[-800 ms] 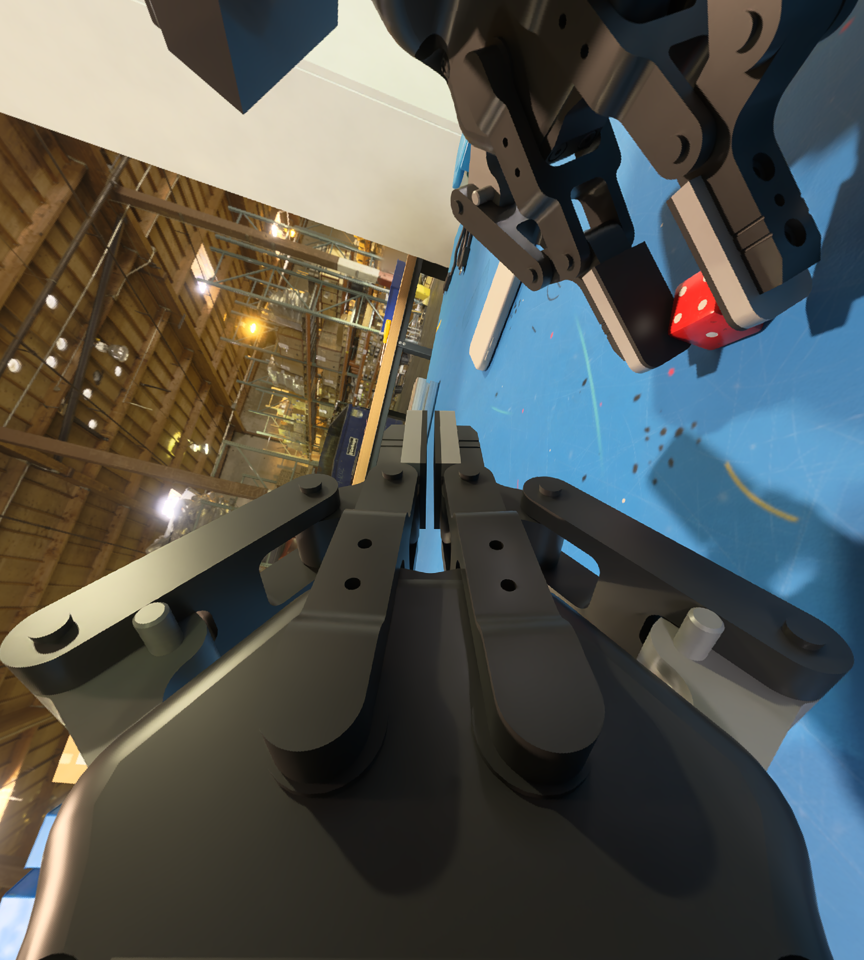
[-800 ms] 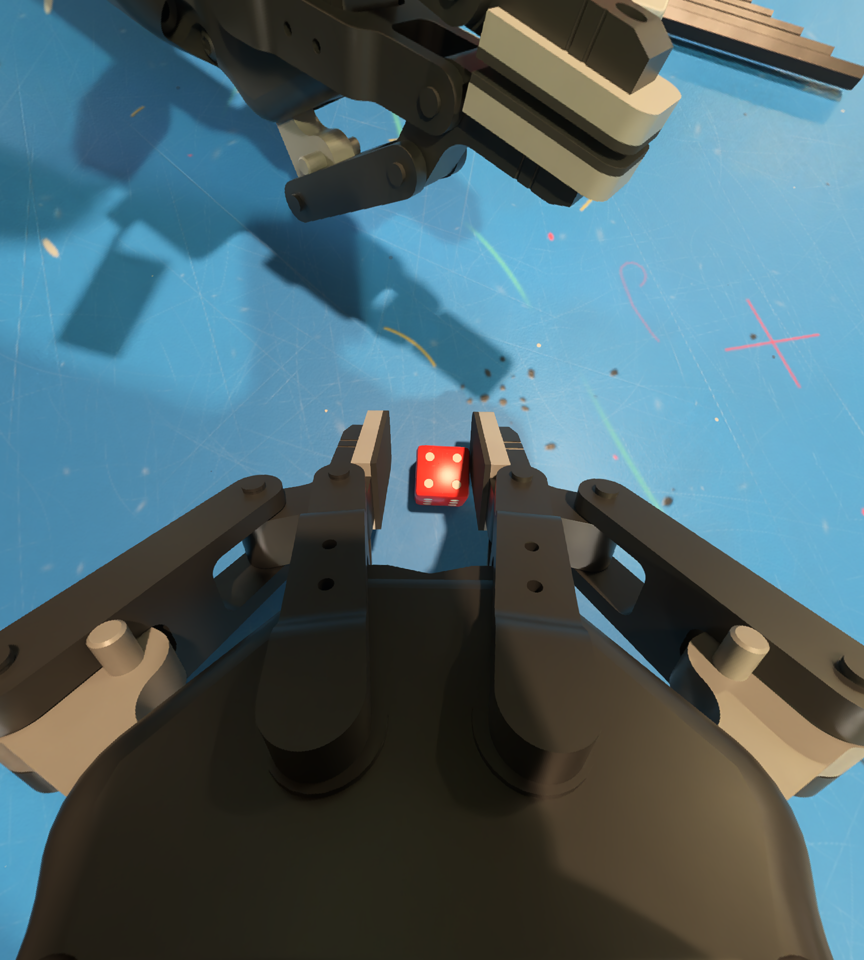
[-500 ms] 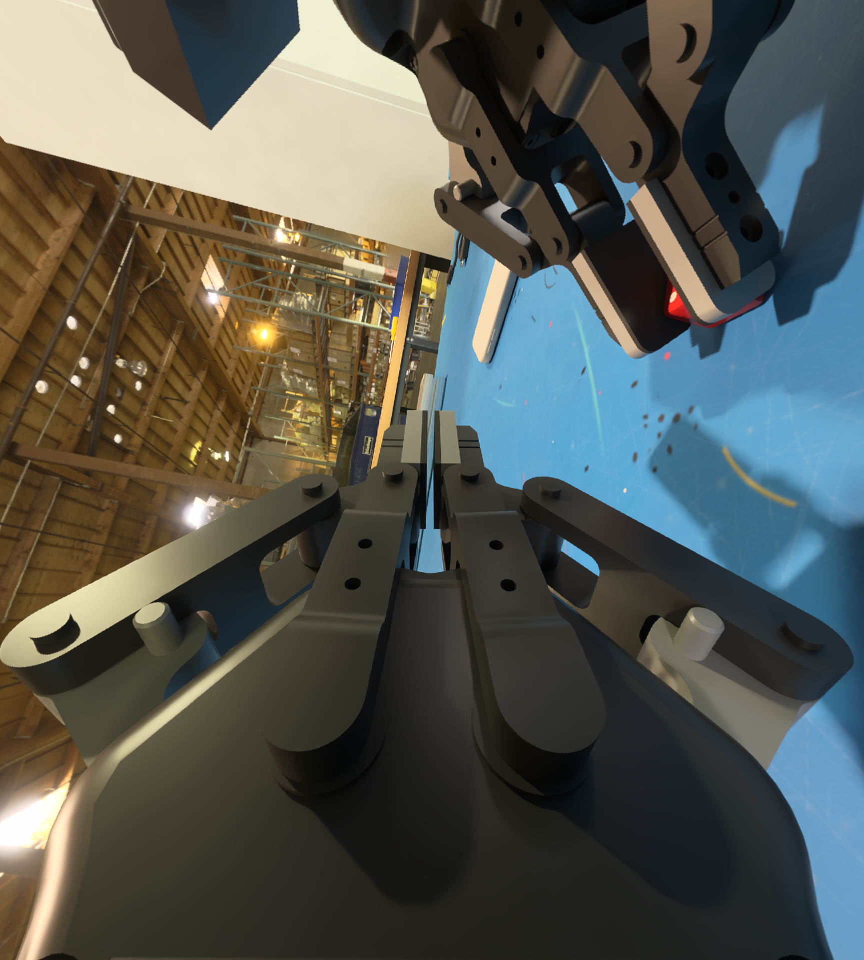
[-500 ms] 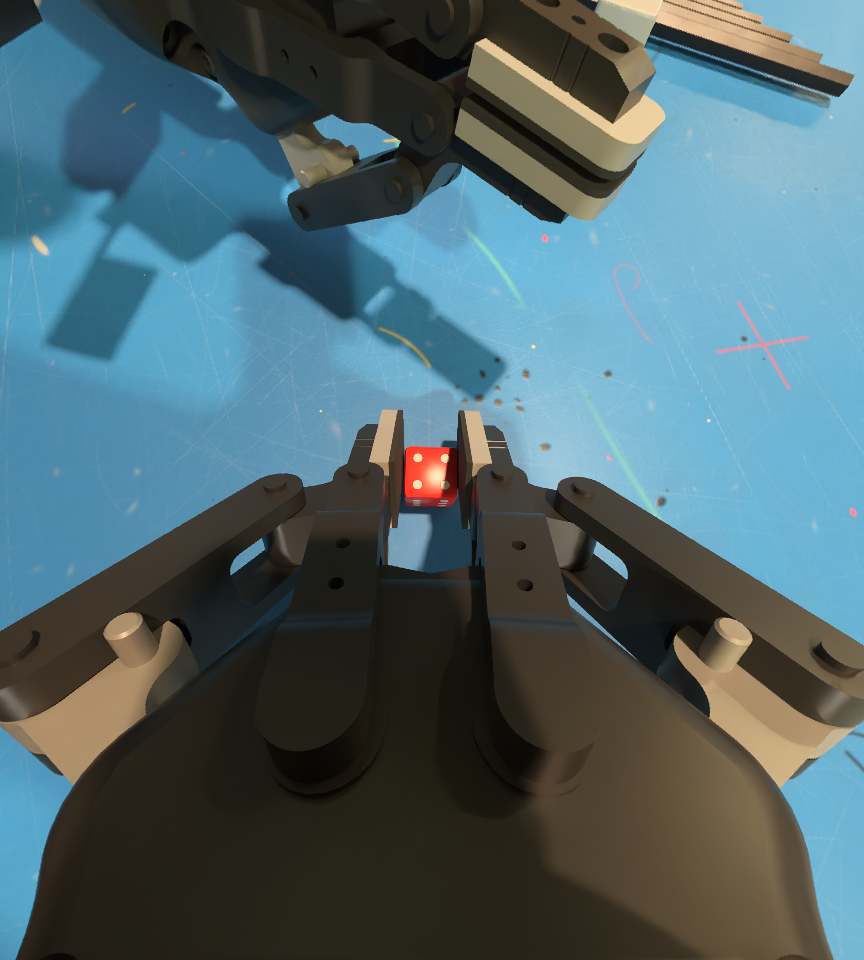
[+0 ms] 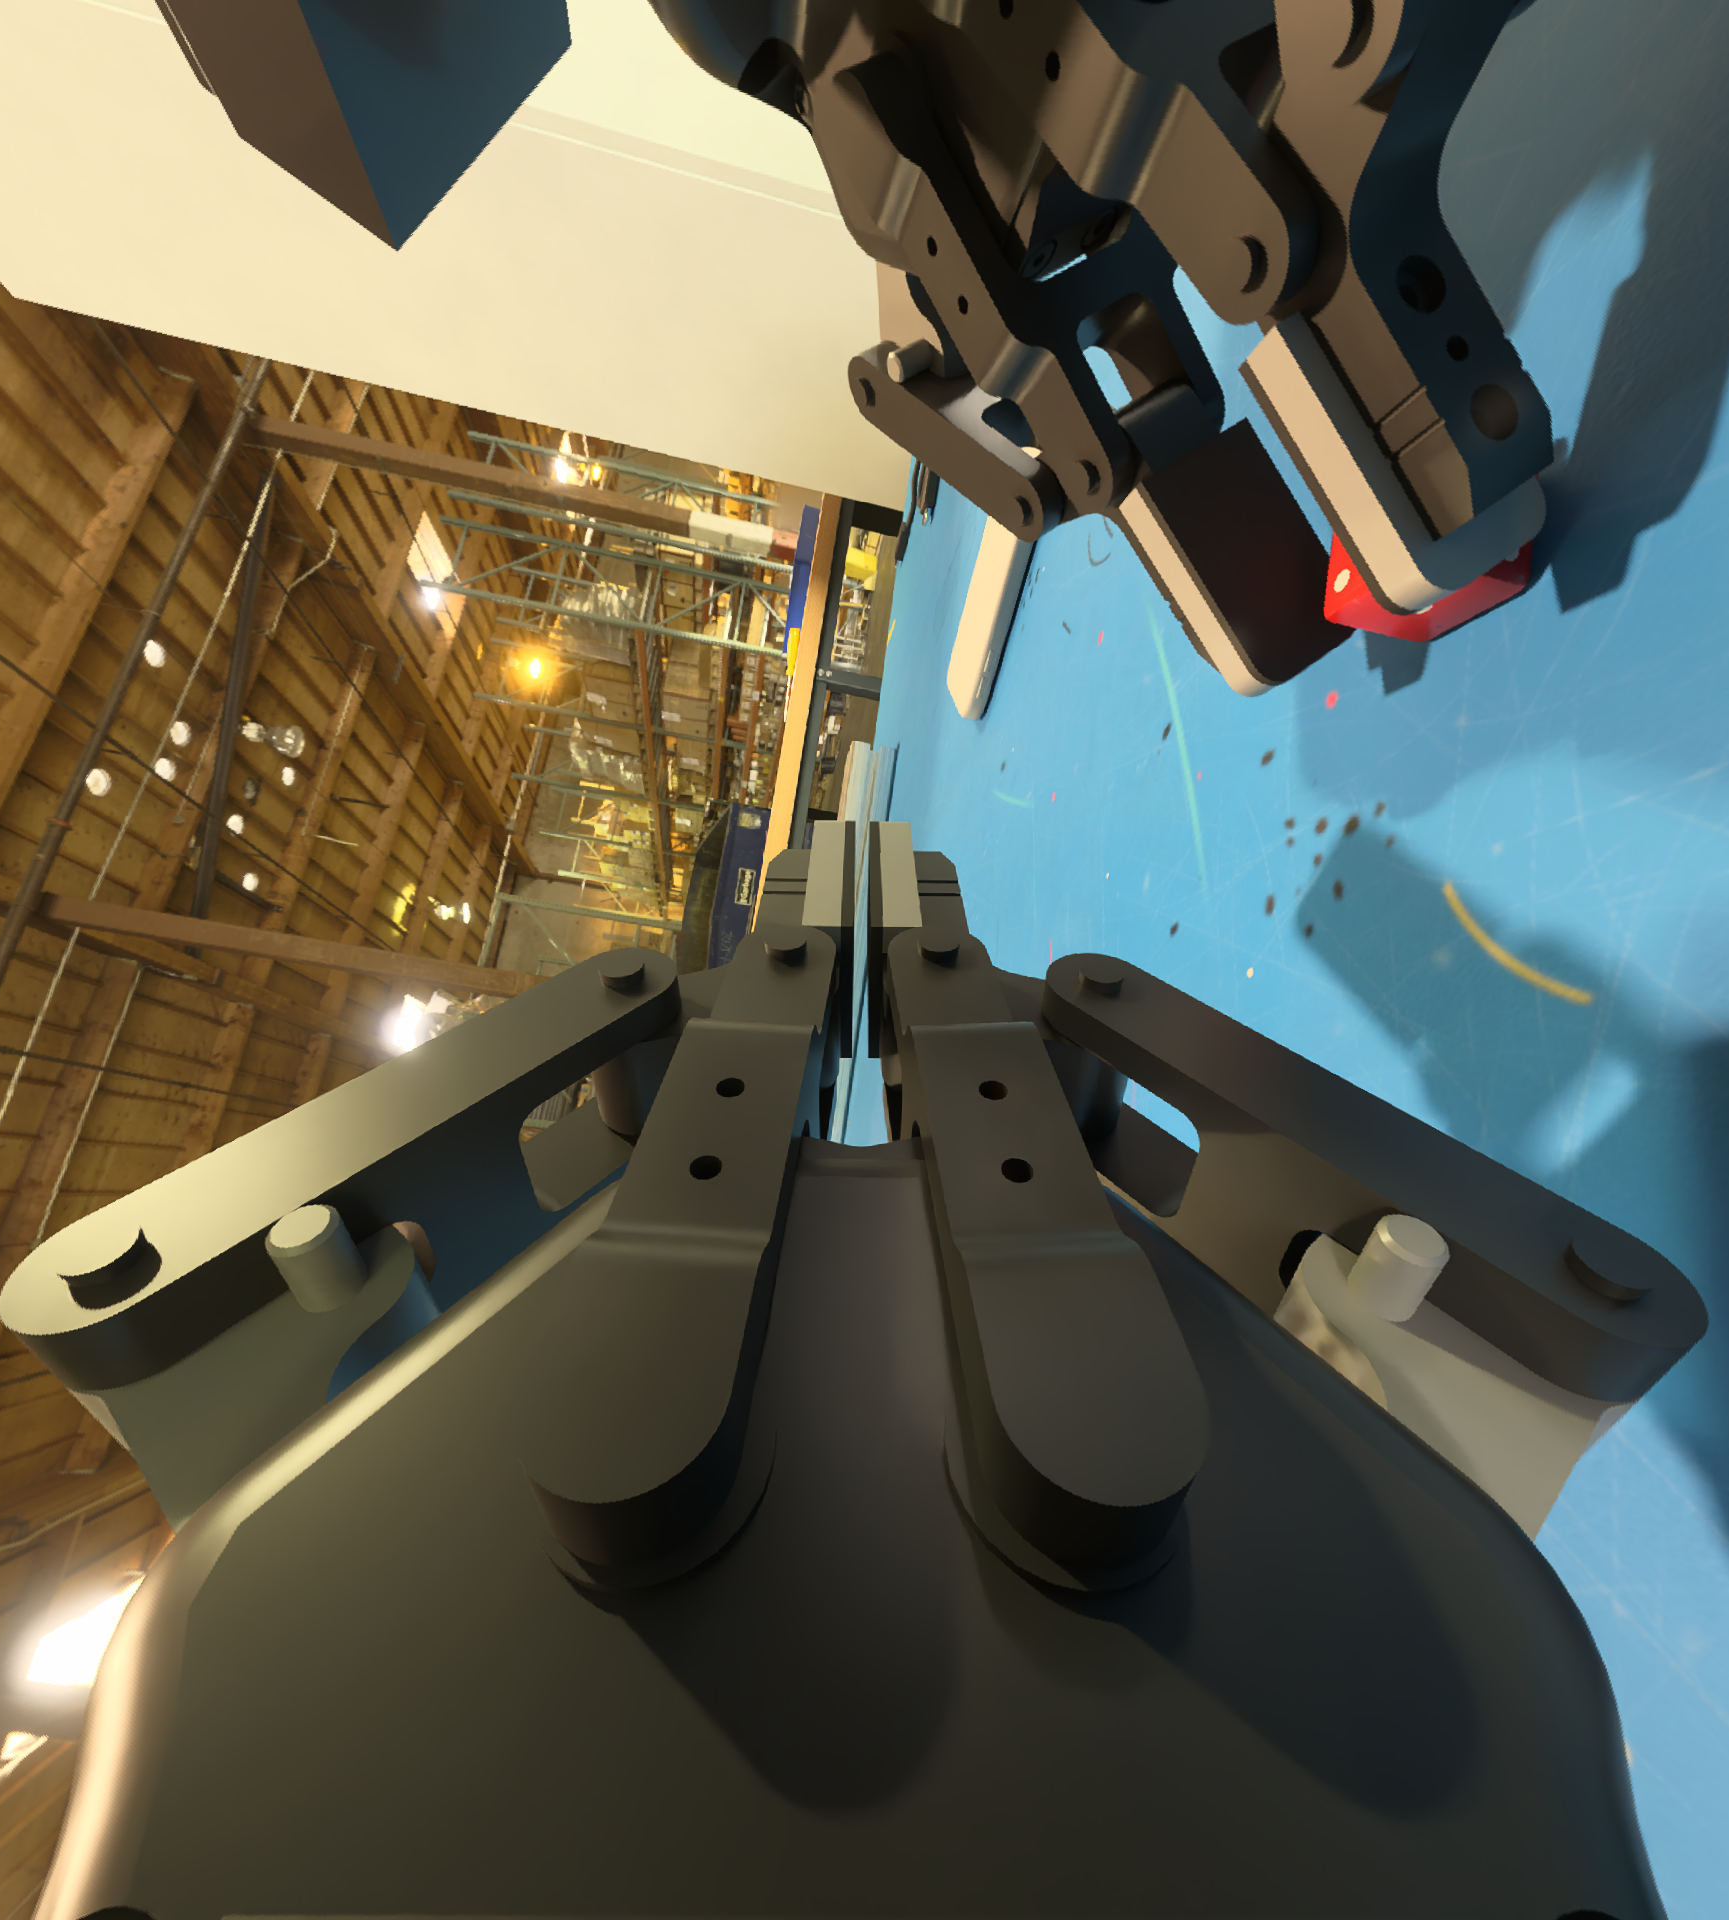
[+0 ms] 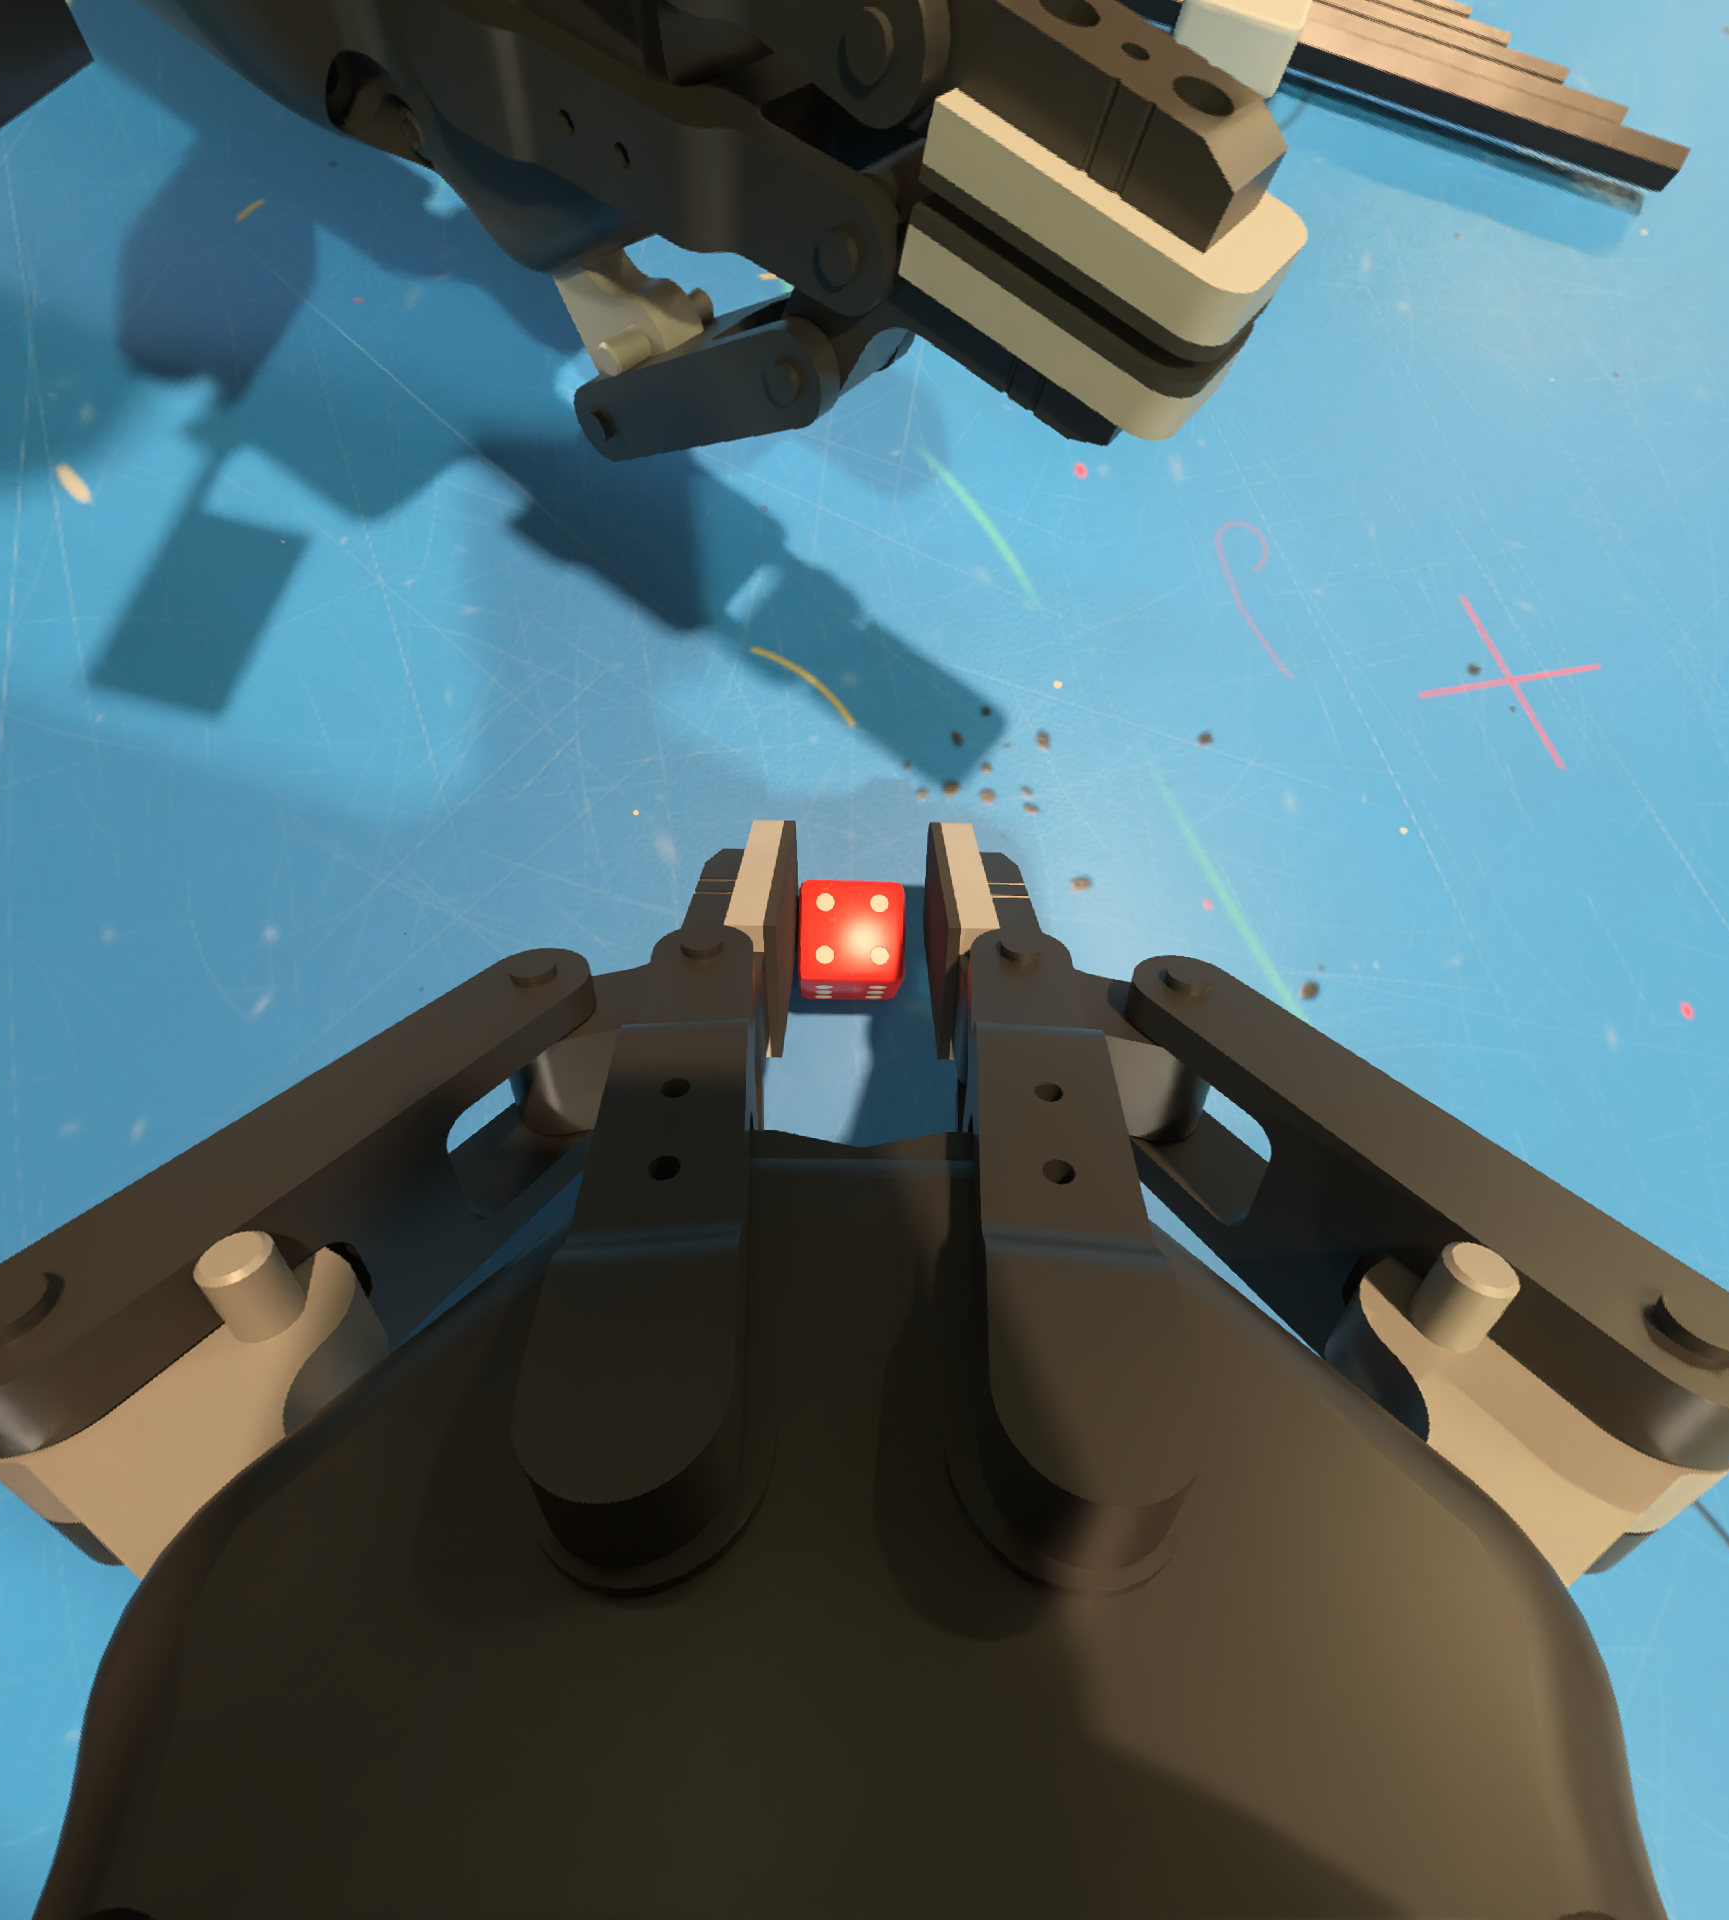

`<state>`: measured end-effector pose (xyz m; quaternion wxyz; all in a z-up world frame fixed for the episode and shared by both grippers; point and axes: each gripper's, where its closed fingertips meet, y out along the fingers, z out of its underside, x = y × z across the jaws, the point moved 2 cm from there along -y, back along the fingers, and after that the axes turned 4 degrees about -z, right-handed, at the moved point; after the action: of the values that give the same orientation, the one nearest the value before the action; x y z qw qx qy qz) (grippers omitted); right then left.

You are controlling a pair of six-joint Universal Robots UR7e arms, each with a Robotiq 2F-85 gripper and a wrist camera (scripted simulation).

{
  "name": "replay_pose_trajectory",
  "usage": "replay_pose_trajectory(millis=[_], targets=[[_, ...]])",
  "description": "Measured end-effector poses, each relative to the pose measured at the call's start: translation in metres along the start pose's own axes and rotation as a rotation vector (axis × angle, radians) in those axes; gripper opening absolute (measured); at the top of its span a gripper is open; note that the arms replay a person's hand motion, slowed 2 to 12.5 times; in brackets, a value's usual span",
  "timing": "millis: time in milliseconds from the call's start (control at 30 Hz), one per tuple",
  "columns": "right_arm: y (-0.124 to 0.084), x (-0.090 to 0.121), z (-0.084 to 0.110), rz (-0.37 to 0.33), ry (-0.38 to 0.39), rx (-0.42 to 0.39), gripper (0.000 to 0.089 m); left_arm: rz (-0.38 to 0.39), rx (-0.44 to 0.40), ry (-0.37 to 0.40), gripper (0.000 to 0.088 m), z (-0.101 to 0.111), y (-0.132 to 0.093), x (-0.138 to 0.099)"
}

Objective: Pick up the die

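The red die [image 6: 852, 940] with pale pips sits between the pads of my right gripper [image 6: 860, 842], which is partly open around it, low over the blue table [image 6: 320, 935]. Its left side touches the left pad; a thin sliver shows at the right pad. In the left wrist view the die [image 5: 1442, 621] pokes out at the tips of the right gripper [image 5: 1353, 634], and I cannot tell whether it is off the surface. My left gripper [image 5: 860, 883] is shut and empty, hovering beside it; it also shows in the right wrist view [image 6: 1099, 281].
A pale flat bar [image 5: 990, 623] lies on the table beyond the right gripper. Dark stepped slats [image 6: 1462, 104] lie at the far right. The table's edge [image 5: 818, 644] runs past my left fingertips. Scratches and specks mark the blue surface.
My right gripper's fingers have closed from a wide gap around the die to a narrower one. The left gripper has stayed shut and has barely moved.
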<state>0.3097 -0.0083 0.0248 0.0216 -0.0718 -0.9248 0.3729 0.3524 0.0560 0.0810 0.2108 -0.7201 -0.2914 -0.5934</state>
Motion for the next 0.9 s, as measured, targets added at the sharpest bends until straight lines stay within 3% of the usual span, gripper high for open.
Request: replay_pose_trajectory(millis=[333, 900], targets=[[-0.0072, -0.0006, -0.0028, 0.005, 0.003, -0.023, 0.0247, -0.001, 0.001, 0.022, 0.0023, -0.0005, -0.0004, -0.0008], [-0.0038, 0.0014, 0.0031, -0.012, 0.008, 0.008, 0.0256, 0.005, 0.003, 0.048, 0.0023, -0.0013, -0.0001, -0.0032]])
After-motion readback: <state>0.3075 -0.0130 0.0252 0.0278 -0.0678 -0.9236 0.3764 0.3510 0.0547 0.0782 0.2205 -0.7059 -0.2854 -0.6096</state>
